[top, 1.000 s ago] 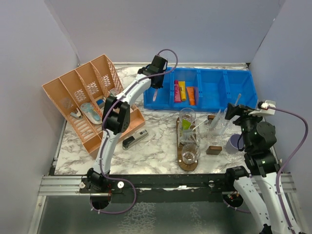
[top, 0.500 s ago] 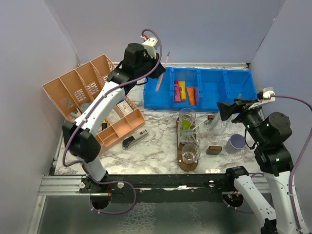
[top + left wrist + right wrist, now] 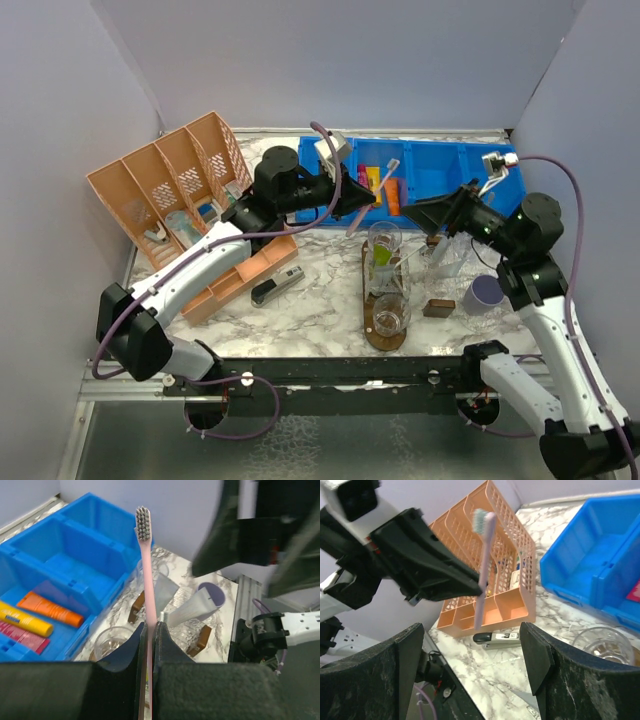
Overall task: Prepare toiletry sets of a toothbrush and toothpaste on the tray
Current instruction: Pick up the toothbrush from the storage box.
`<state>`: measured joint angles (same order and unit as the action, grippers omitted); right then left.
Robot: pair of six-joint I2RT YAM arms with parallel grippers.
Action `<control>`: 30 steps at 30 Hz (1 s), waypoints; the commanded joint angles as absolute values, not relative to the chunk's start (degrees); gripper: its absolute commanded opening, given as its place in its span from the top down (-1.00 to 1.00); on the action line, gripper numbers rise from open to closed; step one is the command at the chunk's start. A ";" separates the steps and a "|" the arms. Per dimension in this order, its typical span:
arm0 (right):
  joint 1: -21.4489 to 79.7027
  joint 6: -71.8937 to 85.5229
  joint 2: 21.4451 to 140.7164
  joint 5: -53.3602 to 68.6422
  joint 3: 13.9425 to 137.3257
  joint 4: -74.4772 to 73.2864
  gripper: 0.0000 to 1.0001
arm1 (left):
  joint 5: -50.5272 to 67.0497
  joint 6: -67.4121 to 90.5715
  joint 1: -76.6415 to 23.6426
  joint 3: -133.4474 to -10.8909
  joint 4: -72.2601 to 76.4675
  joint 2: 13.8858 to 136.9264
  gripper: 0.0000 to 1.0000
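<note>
My left gripper (image 3: 366,202) is shut on a pink toothbrush (image 3: 378,190), held in the air over the far end of the tray with the bristles up (image 3: 143,517). In the left wrist view its jaws (image 3: 149,630) pinch the handle. My right gripper (image 3: 421,218) hangs open just to the right, facing the toothbrush (image 3: 484,570) with nothing between its fingers (image 3: 537,655). The dark brown tray (image 3: 369,272) carries clear tumblers. The far tumbler (image 3: 383,238) holds a lime green tube (image 3: 382,256). The near tumbler (image 3: 391,318) looks empty.
A blue bin (image 3: 440,180) at the back holds red, yellow and orange tubes (image 3: 391,196). The orange divided basket (image 3: 185,215) stands at the left, with a stapler (image 3: 277,288) beside it. A purple cup (image 3: 484,292), more clear tumblers (image 3: 447,262) and small brown blocks (image 3: 438,308) sit right of the tray.
My left arm swung from above the blue bin's left end up and to the right, carrying the toothbrush over the tray. My right gripper rose and turned leftward to face it.
</note>
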<state>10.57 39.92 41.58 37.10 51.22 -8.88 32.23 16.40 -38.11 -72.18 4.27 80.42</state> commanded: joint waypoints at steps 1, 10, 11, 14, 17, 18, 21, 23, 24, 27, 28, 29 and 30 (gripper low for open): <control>10.87 41.94 48.87 44.78 52.96 0.40 -0.56 | 35.32 15.48 -40.22 -71.14 10.28 78.24 1.00; 10.90 43.32 53.37 46.10 51.23 7.44 -0.06 | 36.10 16.74 -42.76 -71.22 10.78 79.32 1.00; 10.90 43.32 53.48 46.29 51.16 7.73 -0.06 | 36.20 16.78 -42.97 -71.46 10.42 79.68 1.00; 10.90 43.41 54.43 48.27 51.24 9.14 -0.06 | 36.46 16.71 -43.68 -72.27 9.35 80.86 1.00; 10.90 43.12 54.76 47.82 51.26 9.42 -0.03 | 36.47 16.50 -44.82 -72.33 9.06 81.24 1.00; 10.90 43.07 54.92 47.66 51.24 9.41 0.00 | 36.36 16.21 -45.27 -72.36 8.83 81.29 1.00; 10.90 42.56 54.91 48.20 51.14 8.85 0.38 | 35.39 15.15 -46.14 -72.56 7.70 81.43 1.00; 10.90 41.60 54.30 47.56 51.07 7.07 0.60 | 35.10 14.65 -46.69 -72.97 6.79 81.67 1.00; 10.90 41.04 53.64 47.21 51.06 5.97 0.73 | 35.07 14.52 -46.97 -73.03 6.76 81.72 1.00; 10.89 38.38 50.73 45.22 51.64 1.24 0.98 | 34.81 14.08 -47.71 -73.35 6.01 81.58 1.00; 10.90 36.95 49.42 43.53 52.25 -1.33 0.99 | 34.85 13.93 -47.78 -73.46 5.79 81.50 0.96; 10.90 35.52 48.05 41.29 53.01 -4.73 0.98 | 34.81 13.95 -47.82 -73.47 5.71 81.33 0.84; 10.90 33.94 46.71 38.99 53.87 -8.15 0.98 | 34.68 13.98 -47.89 -73.48 5.68 81.08 0.63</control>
<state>10.76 40.03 52.23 45.21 51.20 2.20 34.57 15.20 -47.27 -71.61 6.72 81.56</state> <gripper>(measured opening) 0.071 0.057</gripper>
